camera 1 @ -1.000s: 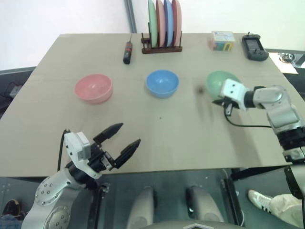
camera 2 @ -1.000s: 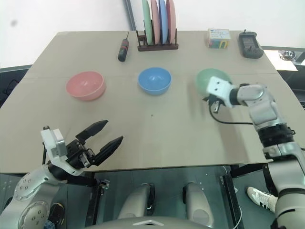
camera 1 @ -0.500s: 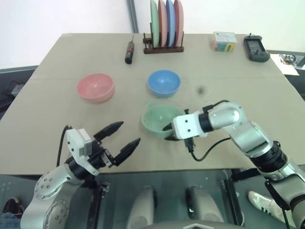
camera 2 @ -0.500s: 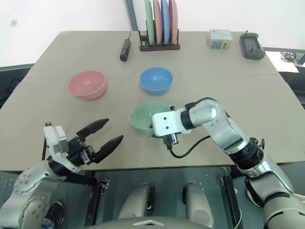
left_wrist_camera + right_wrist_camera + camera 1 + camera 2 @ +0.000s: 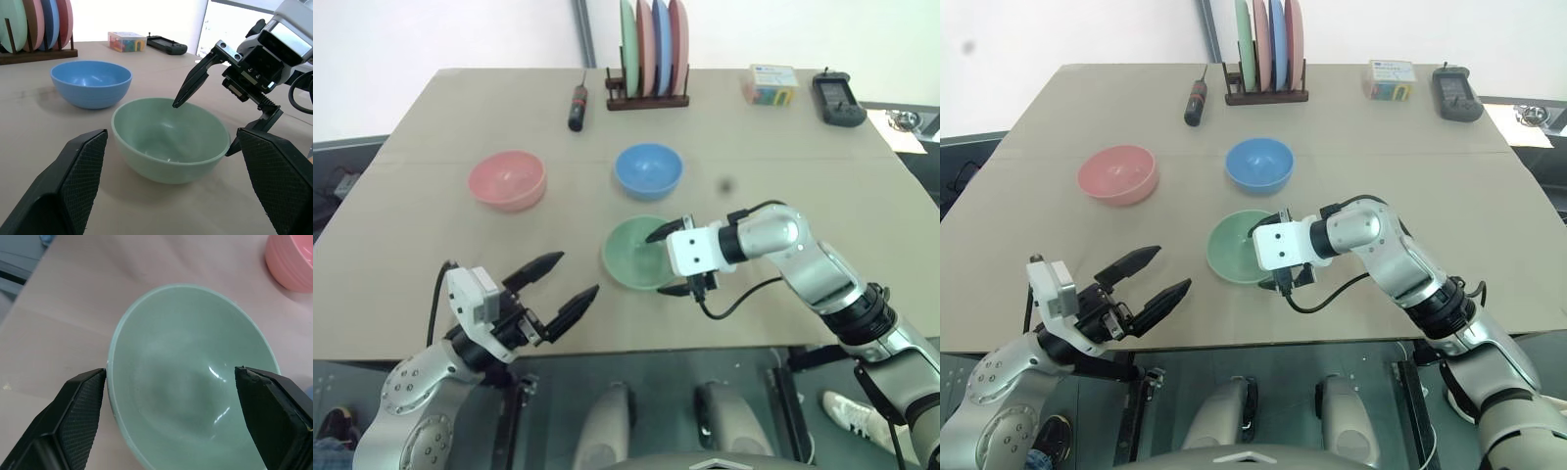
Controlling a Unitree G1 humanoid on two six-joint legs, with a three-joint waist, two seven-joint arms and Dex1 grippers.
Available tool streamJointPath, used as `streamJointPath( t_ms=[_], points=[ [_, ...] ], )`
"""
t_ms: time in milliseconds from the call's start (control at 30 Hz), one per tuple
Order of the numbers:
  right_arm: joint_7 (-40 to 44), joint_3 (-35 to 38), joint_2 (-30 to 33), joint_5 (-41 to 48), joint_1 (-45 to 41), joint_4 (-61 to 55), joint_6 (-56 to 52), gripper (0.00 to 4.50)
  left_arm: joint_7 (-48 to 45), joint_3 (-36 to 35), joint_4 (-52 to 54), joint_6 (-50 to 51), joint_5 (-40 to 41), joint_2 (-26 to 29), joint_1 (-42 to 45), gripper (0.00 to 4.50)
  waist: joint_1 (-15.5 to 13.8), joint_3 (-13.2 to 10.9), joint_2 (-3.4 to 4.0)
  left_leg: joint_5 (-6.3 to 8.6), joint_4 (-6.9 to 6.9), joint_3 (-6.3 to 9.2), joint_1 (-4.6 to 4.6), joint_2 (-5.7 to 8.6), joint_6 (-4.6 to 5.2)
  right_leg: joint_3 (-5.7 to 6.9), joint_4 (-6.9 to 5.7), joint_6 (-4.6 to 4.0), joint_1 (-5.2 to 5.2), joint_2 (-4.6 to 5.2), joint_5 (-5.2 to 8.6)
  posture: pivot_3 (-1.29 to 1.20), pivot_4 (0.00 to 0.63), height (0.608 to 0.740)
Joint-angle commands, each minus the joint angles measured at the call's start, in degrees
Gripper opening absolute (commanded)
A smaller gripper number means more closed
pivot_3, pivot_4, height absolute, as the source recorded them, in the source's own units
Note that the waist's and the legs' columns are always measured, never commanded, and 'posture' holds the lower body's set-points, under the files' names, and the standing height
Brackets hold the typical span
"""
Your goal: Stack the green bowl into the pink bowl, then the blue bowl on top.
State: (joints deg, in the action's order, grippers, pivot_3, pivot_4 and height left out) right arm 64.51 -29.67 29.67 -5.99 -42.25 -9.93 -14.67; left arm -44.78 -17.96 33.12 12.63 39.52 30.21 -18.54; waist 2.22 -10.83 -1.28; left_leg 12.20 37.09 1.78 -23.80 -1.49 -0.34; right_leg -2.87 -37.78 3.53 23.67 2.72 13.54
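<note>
Left eye view: the green bowl sits tilted on the table, near the front middle, just in front of the blue bowl and well apart from the pink bowl, which stands off to the robot's left. None of the three is nested in another, so by my reading nothing is stacked yet: the green one has to go into the pink one, and the blue one on top after that. The right gripper is at the green bowl's right rim with its jaws spread, one finger above the rim and one below, not clamped. The left gripper hangs near the front edge, jaws apart and holding nothing.

Right eye view: same layout; the plate rack and screwdriver stand at the far edge, clear of the bowls.

Left wrist view: the green bowl rests tilted on the table between this gripper's spread fingers, with the blue bowl behind it. The right gripper's upper finger points over the rim without touching.

Right wrist view: the green bowl lies between the wide-apart pads, released; a part of the pink bowl shows at a corner
</note>
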Motion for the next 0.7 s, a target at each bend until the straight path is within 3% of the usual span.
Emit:
streamJointPath(
  t_ms=[33, 533, 700],
  points=[
    [0.3, 4.0, 1.7, 1.7, -0.2, -0.8, -0.5, 4.41, -0.3, -1.4, 1.4, -1.1, 0.8, 0.2, 0.0, 4.5, 0.0, 0.0, 0.0, 0.0, 0.0, 0.0, 0.0, 0.0, 0.0, 0.0, 0.0, 0.0, 0.0, 0.0, 0.0, 0.0, 0.15, 0.74],
    [3.2, 7.7, 6.8, 6.2, 2.3, -3.6, -2.2, 4.41, -1.0, -1.5, 0.0, -0.9, 0.6, 0.6, 0.8, 4.5, 0.0, 0.0, 0.0, 0.0, -0.03, -0.02, -0.01, 0.0, 0.0, -0.01, 0.02, 0.0, 0.01, 0.01, 0.0, 0.0, 0.15, 0.74],
    [2.7, 12.3, 6.5, 12.4, 1.6, -4.5, -9.1, 4.41, -0.4, -1.9, -0.1, -0.5, 0.8, 1.0, 1.4, 4.5, -0.1, 0.0, 0.0, 0.0, -0.02, -0.01, -0.02, 0.0, 0.0, 0.0, 0.03, 0.0, 0.01, 0.01, 0.0, 0.0, 0.15, 0.74]
  ],
)
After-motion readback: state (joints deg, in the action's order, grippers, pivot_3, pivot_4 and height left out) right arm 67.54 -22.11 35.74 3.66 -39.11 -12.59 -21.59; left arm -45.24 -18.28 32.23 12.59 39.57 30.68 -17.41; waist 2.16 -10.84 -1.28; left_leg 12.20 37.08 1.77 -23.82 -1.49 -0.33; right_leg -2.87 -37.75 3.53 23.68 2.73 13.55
